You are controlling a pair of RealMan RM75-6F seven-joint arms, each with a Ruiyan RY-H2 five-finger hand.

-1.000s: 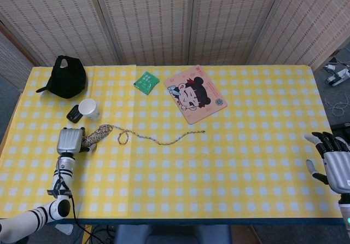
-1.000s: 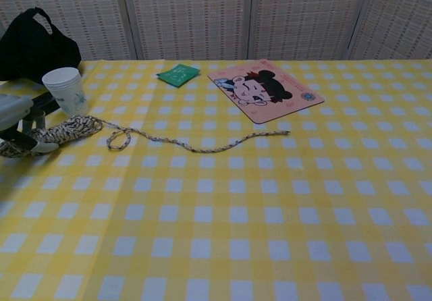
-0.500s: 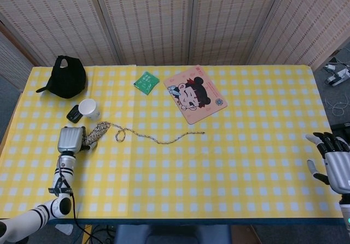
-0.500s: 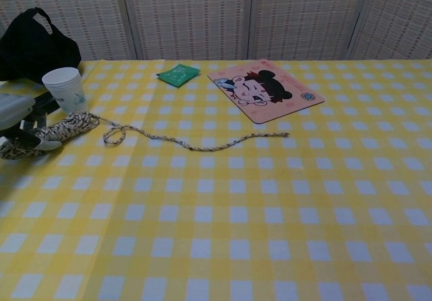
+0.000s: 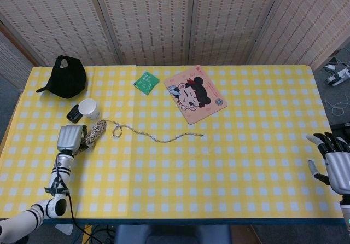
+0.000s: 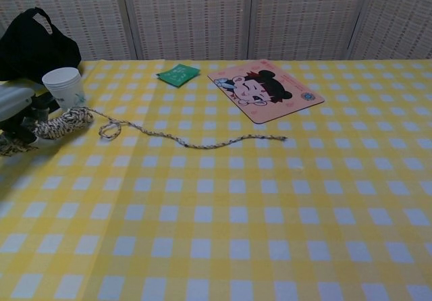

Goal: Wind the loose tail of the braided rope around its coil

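The left hand (image 5: 69, 139) has dragged the rope coil (image 5: 95, 131) leftward.

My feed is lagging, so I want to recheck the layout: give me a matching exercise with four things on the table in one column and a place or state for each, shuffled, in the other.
Things:
1. rope coil
2. rope tail
3. paper cup
4. green packet

Places or states:
A. lying stretched across the cloth, with a small loop near the coil
B. far side of the table, just left of the cartoon mouse pad
C. held in the left hand
D. upright beside the black cap

Pairs: 1-C, 2-A, 3-D, 4-B
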